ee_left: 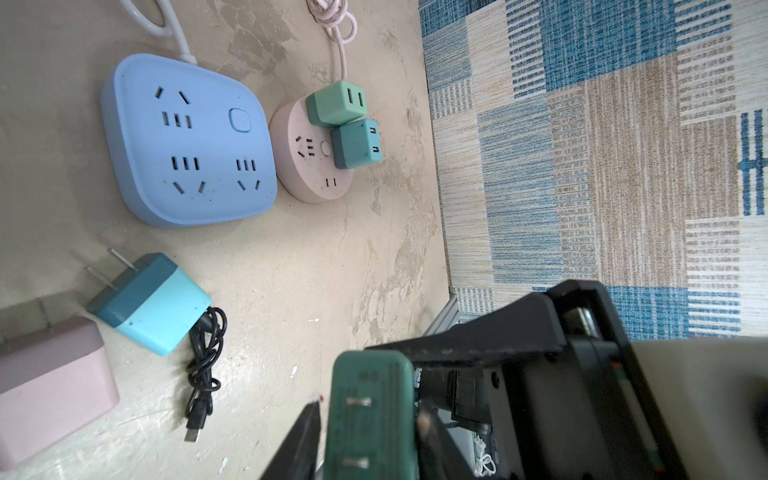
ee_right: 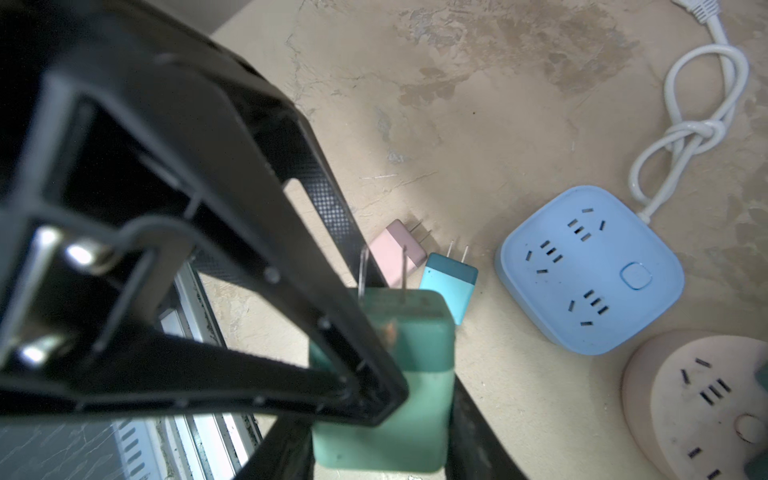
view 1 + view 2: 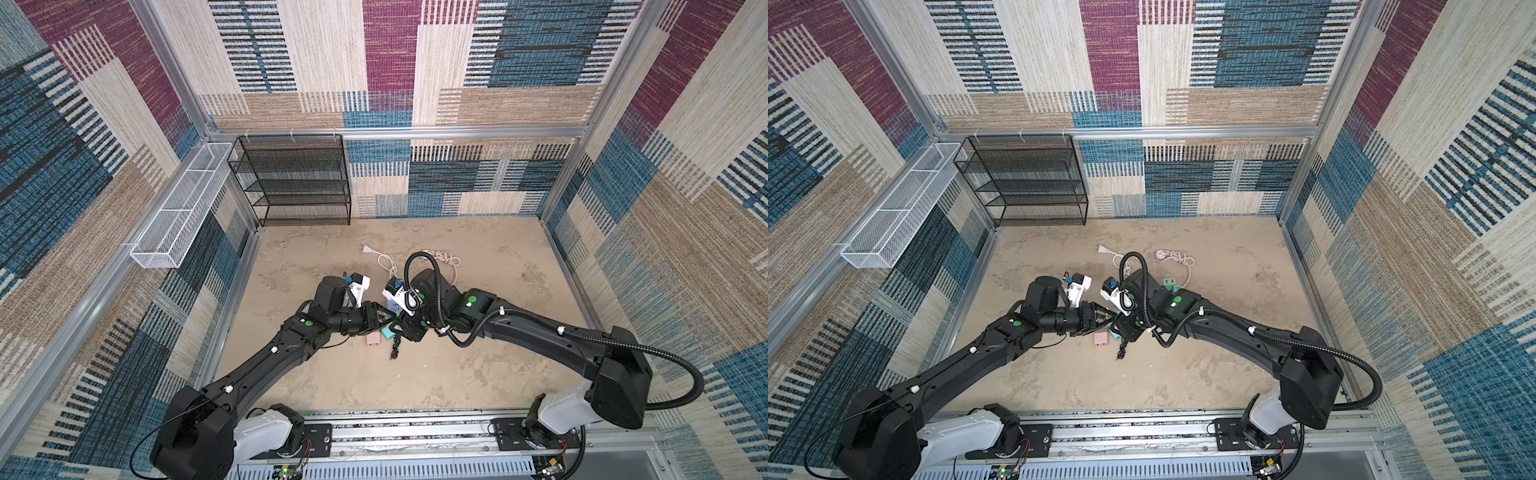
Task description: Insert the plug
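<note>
A green plug [image 1: 370,419] [image 2: 419,419] hangs above the table between both grippers, its two metal prongs bare. My right gripper [image 2: 378,449] [image 3: 400,327] is shut on its pale lower half. My left gripper [image 1: 369,411] [image 3: 380,318] comes from the opposite side, and its fingers [image 1: 307,428] press the sides of the darker prong end. Below lie a blue power strip [image 1: 187,141] [image 2: 590,270] and a round pink power strip [image 1: 311,166] [image 2: 698,399]. In both top views the arms hide most of the plug.
Two green cube adapters [image 1: 336,104] [image 1: 357,143] sit in the pink strip. A blue-and-teal plug [image 1: 149,303] [image 2: 449,286], a pink plug [image 1: 50,382] [image 3: 372,339] and a black USB cable [image 1: 203,374] lie nearby. A black wire shelf [image 3: 299,178] and white basket [image 3: 183,208] line the back left.
</note>
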Action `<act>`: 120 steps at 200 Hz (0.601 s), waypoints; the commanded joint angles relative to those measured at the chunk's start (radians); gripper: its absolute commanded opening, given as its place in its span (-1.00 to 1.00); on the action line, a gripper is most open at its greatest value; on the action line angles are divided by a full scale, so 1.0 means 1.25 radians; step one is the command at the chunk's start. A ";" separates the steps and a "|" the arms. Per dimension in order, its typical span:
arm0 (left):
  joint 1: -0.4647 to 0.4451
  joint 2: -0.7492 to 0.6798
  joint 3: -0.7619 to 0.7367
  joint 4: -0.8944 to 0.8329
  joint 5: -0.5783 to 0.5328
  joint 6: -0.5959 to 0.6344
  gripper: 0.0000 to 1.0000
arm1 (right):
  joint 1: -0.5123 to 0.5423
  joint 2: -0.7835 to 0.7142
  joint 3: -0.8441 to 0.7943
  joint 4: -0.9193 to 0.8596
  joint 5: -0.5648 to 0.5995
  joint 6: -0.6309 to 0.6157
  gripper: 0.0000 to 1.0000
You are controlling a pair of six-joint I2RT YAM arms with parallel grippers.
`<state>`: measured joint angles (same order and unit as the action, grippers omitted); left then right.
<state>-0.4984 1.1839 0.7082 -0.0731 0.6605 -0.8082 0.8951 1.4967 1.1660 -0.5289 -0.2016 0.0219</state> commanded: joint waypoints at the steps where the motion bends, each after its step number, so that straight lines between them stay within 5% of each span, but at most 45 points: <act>1: 0.000 -0.003 -0.008 0.011 0.002 -0.004 -0.33 | -0.001 0.008 0.017 0.028 0.037 0.012 -1.00; 45: 0.001 0.000 -0.020 0.028 -0.002 -0.012 -0.56 | -0.001 0.019 0.036 0.037 0.063 0.020 -0.90; 64: 0.001 0.004 -0.025 0.037 -0.004 -0.018 -1.00 | -0.001 0.018 0.033 0.052 0.066 0.029 -0.66; 87: 0.000 -0.001 -0.044 0.060 -0.030 -0.030 -1.00 | -0.001 0.023 0.040 0.050 0.089 0.051 -0.20; 120: 0.006 -0.033 -0.088 0.124 -0.131 -0.080 -1.00 | -0.002 -0.003 0.028 0.057 0.116 0.085 0.13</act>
<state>-0.4980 1.1664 0.6331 0.0586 0.5980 -0.8490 0.8970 1.5238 1.2011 -0.5446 -0.1291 0.0719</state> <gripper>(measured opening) 0.323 0.526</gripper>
